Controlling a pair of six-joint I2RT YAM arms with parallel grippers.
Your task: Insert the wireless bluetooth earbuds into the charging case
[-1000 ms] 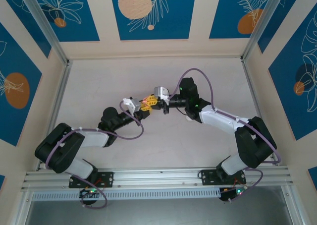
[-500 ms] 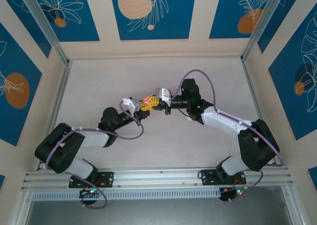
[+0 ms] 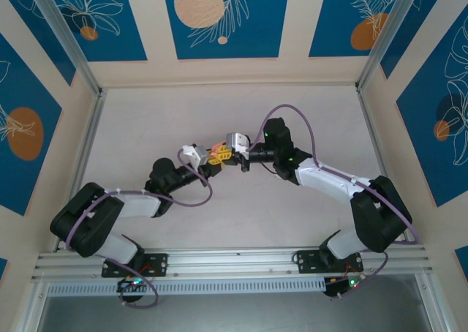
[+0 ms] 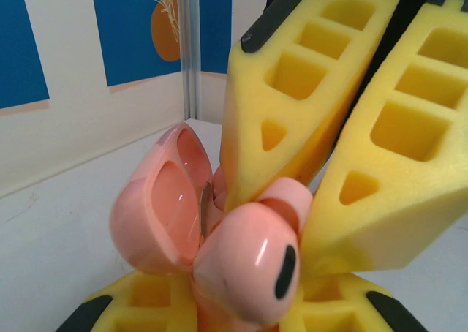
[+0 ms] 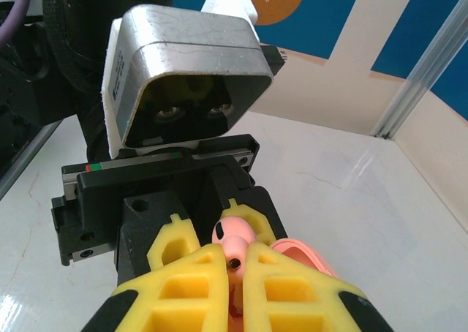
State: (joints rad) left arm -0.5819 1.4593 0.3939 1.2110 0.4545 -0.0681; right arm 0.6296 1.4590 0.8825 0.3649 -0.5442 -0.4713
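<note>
Over table centre | left tool clamps charging case | right tool pinches earbud

Counted one charging case, lid open, and one earbud in plain sight. Counted two arms, a left arm and a right arm, with four yellow fingers in all, two to each. Counted one pale worktop.
</note>
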